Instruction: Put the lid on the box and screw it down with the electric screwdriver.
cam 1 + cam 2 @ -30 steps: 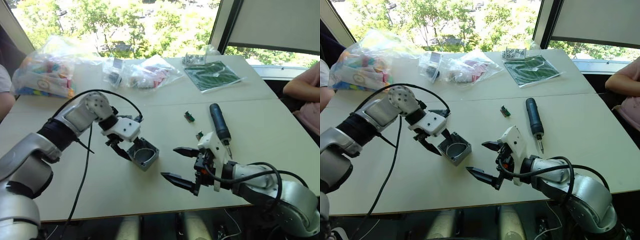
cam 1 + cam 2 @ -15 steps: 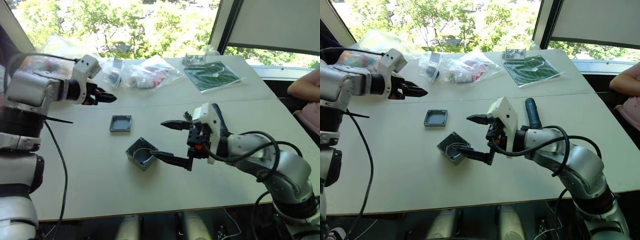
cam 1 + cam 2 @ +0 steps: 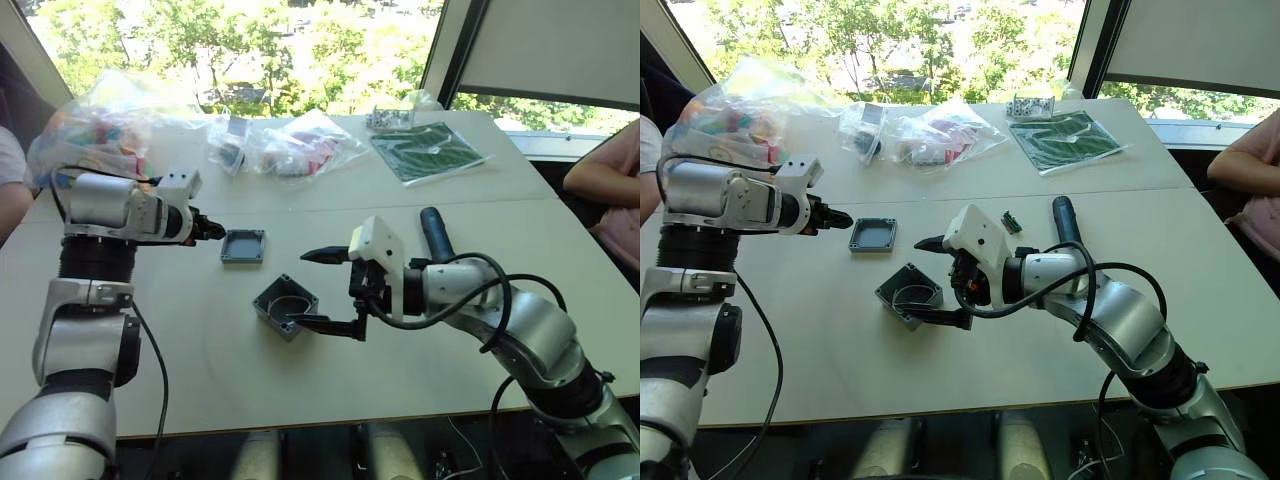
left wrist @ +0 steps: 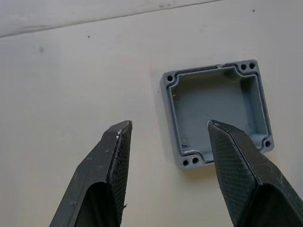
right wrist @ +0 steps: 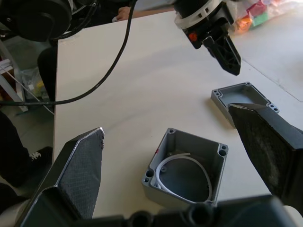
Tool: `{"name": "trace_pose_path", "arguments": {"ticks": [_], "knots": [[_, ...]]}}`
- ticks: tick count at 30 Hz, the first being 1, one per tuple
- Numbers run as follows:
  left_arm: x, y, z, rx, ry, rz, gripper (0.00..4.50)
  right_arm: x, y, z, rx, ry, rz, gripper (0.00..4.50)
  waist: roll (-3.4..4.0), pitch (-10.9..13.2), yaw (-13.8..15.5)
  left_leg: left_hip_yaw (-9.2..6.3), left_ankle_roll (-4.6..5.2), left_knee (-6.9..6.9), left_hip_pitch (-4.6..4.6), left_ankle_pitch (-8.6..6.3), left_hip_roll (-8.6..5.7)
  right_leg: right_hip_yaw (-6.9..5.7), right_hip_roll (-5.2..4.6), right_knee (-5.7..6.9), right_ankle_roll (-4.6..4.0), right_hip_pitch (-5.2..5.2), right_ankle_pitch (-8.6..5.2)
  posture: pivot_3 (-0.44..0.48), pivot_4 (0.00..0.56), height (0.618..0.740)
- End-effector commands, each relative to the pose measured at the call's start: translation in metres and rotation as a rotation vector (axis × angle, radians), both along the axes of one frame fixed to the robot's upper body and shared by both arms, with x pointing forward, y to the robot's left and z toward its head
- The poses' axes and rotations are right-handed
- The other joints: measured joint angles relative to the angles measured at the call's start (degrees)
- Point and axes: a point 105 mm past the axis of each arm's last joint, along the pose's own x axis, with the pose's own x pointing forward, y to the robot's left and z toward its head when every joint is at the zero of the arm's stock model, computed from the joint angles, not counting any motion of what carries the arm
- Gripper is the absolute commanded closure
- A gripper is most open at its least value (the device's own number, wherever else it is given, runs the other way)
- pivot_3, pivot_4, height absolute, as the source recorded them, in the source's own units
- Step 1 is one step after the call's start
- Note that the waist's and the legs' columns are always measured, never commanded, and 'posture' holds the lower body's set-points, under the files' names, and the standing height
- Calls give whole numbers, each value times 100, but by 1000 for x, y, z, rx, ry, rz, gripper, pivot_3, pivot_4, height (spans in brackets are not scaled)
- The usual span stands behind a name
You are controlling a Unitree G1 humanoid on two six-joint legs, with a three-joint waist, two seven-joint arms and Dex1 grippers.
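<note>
Jaws of both grippers spread, empty. Left gripper near lid, hollow side up on surface. Right gripper beside box. Electric screwdriver behind right arm.

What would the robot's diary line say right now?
lid: on table, open side up | box: uncovered | left gripper: open by lid | right gripper: open by box | screwdriver: untouched

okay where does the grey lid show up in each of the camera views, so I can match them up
Left eye view: the lid lies on the table, just ahead of the left pincer.
Right eye view: the lid lies up-left of the open box.
Left wrist view: the lid lies hollow side up, partly behind one finger.
Right wrist view: the lid lies beyond the box.
Shared landmark: the box, with its white wire inside.
</note>
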Motion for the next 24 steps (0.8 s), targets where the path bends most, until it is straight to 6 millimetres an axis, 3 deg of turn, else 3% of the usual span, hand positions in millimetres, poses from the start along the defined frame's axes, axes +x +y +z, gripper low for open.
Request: {"name": "trace_pose_path", "arguments": {"ticks": [1, 4, 5, 7, 9, 12, 18, 21, 24], "knots": [[10, 2, -1, 26, -27, 11, 1936, -3, 0, 7, 22, -38, -9, 0, 0, 0, -12, 0, 0, 0, 0, 0, 0, 0, 0, -1, 0, 0, 1, 0, 150, 740], [12, 1, -11, 34, -11, 13, 1936, -2, -2, 8, 23, -40, -21, 0, 0, 0, -19, 1, 0, 0, 0, 0, 0, 1, 0, -1, 0, 0, 1, 0, 150, 740], [14, 0, -13, 34, -11, 12, 2151, -1, -3, 8, 22, -40, -26, 0, 0, 0, -14, 1, 0, 0, 0, 0, 0, 1, 0, -1, 0, 0, 1, 0, 150, 740], [16, -2, -15, 29, -11, 6, 2680, 0, -4, 8, 19, -42, -33, 0, 0, 0, -3, 1, 0, 0, 0, 0, 0, 1, -1, -1, 0, 0, 1, 0, 150, 740], [16, -7, -21, 24, -3, -13, 3558, 2, -6, 8, 11, -49, -49, 0, 0, 0, 1, 1, 0, 0, 0, 0, 0, 1, -1, -1, 0, 1, 1, 0, 150, 740], [16, -8, -29, 19, 8, -12, 4485, 4, -9, 8, 5, -51, -64, 0, 1, -2, 13, 1, -1, 0, 0, 0, -1, 1, -2, -1, -1, 4, 1, 0, 150, 740], [18, -9, -29, 17, -49, -20, 4485, 9, -13, 11, 18, -40, -77, 0, 2, -3, 11, 1, -1, 0, 15, 1, -2, 1, -3, -1, -3, 16, 2, 0, 150, 740], [23, -18, 0, -13, -248, -115, 4485, 20, -18, 27, 144, 11, -123, 0, 2, -3, 9, 1, -2, 0, 20, 1, -1, 1, -3, -1, -6, 20, 4, 0, 150, 740], [13, -28, 37, -147, -480, -204, 4485, 48, -33, 47, 302, 20, -271, 0, 0, -1, 8, -1, -16, 0, 11, 9, 2, 1, -3, -2, -15, 13, 10, 0, 150, 740]]}}
